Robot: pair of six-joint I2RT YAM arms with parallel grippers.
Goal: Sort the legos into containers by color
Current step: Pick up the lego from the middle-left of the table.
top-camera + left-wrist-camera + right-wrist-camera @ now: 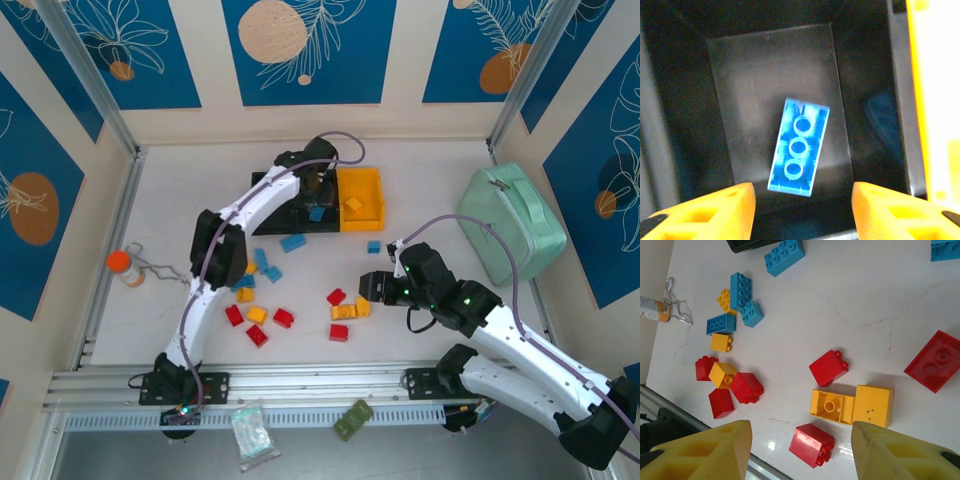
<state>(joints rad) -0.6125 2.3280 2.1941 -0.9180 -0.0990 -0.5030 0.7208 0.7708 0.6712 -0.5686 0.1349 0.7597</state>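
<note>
**Blue brick sits in the black bin**

We see the left gripper (802, 210) poised over a black bin (685, 100), jaws spread wide and empty. A blue brick (799, 146) lies underside up on the bin floor. Just to its right, the yellow-orange bin (365, 185) holds a yellow piece (354, 204). On the near right, the right gripper (800, 450) hovers above the bench (865, 305), jaws apart and gripping nothing. A red brick (812, 444) and two touching yellow bricks (829, 406) lie below it. Scattered bricks (257, 314) in red, blue and yellow lie further left.
</note>
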